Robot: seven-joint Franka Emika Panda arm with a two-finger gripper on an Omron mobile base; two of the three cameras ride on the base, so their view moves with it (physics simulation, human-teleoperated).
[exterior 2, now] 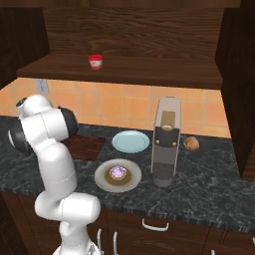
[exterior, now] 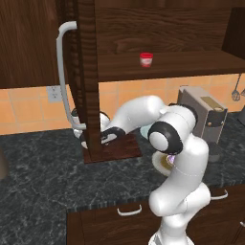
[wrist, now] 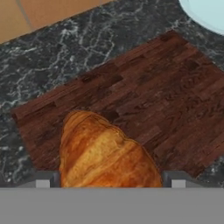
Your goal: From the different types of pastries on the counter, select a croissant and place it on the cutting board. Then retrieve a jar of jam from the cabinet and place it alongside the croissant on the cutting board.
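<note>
1. Fingers [wrist: 42, 179] of the gripper [wrist: 109, 180] stand one on each side of the croissant [wrist: 105, 153] in the hand view, tips right against its flanks, so they appear to be clasped on it.
2. No brand, label or writing can be read on anything here; the whitish band on the jar of jam [exterior: 146, 59] is too small to show any text.
3. Between the tips, the croissant's broad end sits lowest in the hand view and its narrower end reaches up over the cutting board [wrist: 144, 100]; whether it rests on the wood or hangs just above it cannot be told.
4. That board lies flat on the counter [wrist: 87, 39], with the rim of a pale blue plate [wrist: 208, 13] near one corner.
5. On the open cabinet [exterior: 86, 72] shelf, the jam jar stands upright, well apart from the gripper.
6. From the right base view, the cupcake [exterior 2: 118, 173] sits on a grey plate [exterior 2: 102, 180] beside a coffee machine [exterior 2: 165, 144].
</note>
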